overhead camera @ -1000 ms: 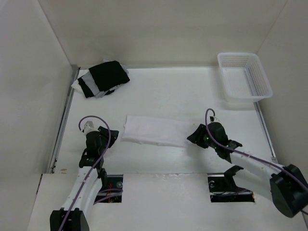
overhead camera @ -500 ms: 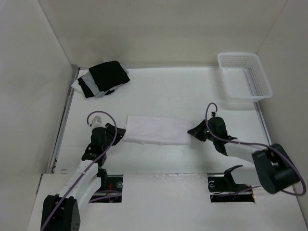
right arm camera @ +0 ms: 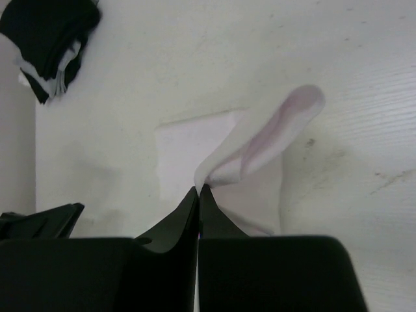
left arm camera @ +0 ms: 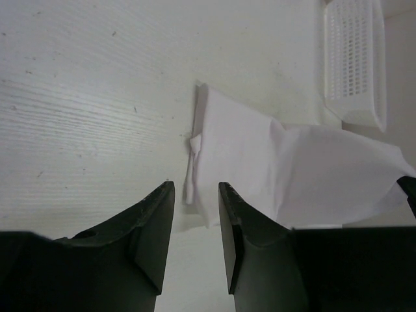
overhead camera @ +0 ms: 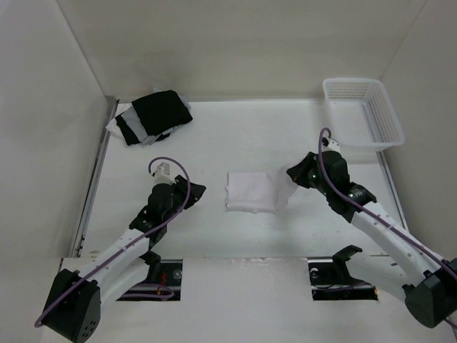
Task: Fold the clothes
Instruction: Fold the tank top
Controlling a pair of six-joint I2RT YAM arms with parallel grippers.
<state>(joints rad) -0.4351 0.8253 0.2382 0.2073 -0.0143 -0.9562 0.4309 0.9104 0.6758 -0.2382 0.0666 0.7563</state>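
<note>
Shrinking is the main change: a second ago the white garment (overhead camera: 248,191) lay as a long strip running left to right across the middle of the top view. Now it is a short, nearly square patch just right of centre on the table (overhead camera: 235,132).

Its left edge has come in toward the right. Its right end is lifted off the surface.

The right gripper (overhead camera: 291,176) was partly open a second ago. It has since clamped tight on that right end and raised it. Its wrist view shows a curled loop of cloth (right arm camera: 260,140) pinched at the closed tips (right arm camera: 198,190).

The left gripper (overhead camera: 194,190) has moved up to just beside the left edge. Its jaws stand apart and hold nothing, and its own view shows the edge (left arm camera: 195,149) lying on the table ahead of its fingertips, with a small crumple there.

By my reading a fold across the width is under way. The raised end still has to be carried over and laid flat, so the task is partway done.

The flat part now has hardly any long axis. Counting the lifted flap, the garment still runs left to right, its free end pointing up toward the basket (overhead camera: 360,114) at upper right. The dark pile of clothes (overhead camera: 153,114) sits apart at upper left.
</note>
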